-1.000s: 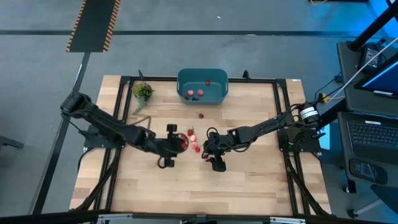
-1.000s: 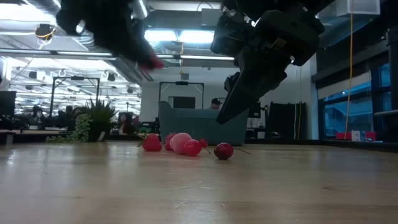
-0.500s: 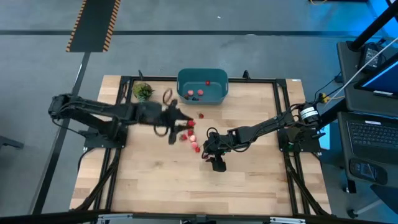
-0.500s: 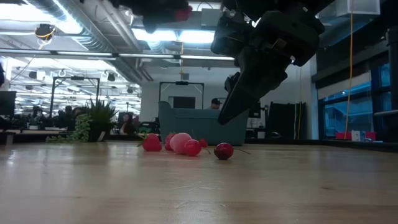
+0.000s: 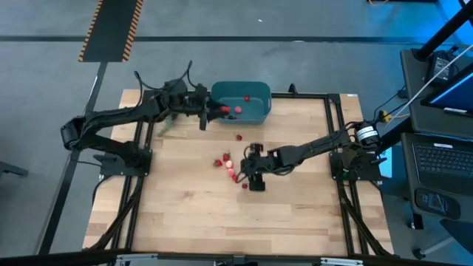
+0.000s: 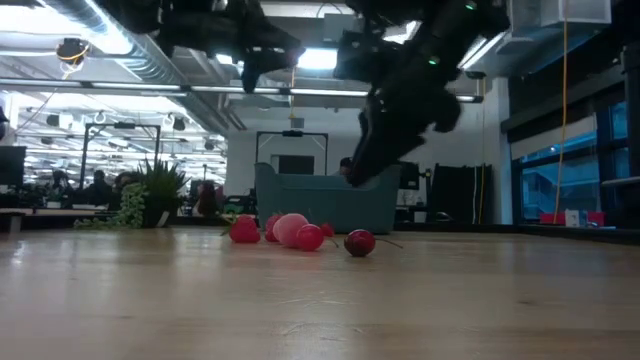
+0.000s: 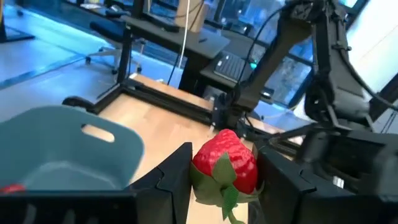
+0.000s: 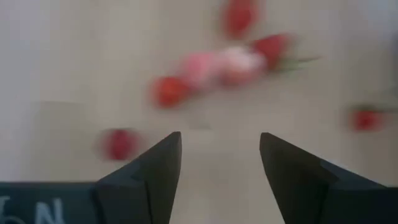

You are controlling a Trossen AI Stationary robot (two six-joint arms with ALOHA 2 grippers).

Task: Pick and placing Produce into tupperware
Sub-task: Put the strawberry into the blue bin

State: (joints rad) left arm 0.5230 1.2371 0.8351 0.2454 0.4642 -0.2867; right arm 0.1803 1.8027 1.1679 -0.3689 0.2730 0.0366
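Swung up from mid-counter, left end effector (image 7: 221,177) now grips a strawberry (image 7: 226,163) beside the teal tub (image 5: 241,102) (right end effector (image 8: 219,163) hovers open over loose berries (image 8: 214,68)).

Red strawberries (image 5: 228,164) with green tops, teal-blue tub (image 5: 259,112), pale wooden table (image 5: 295,214).

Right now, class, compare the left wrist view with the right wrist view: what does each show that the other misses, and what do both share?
Only the left wrist view shows the left gripper shut on a red strawberry with a green top, beside the teal-blue rectangular plastic tub, with the right arm farther off. Only the right wrist view shows the open right gripper above a scatter of small red and pinkish pieces lying loose. Both show the light wooden tabletop and red produce.
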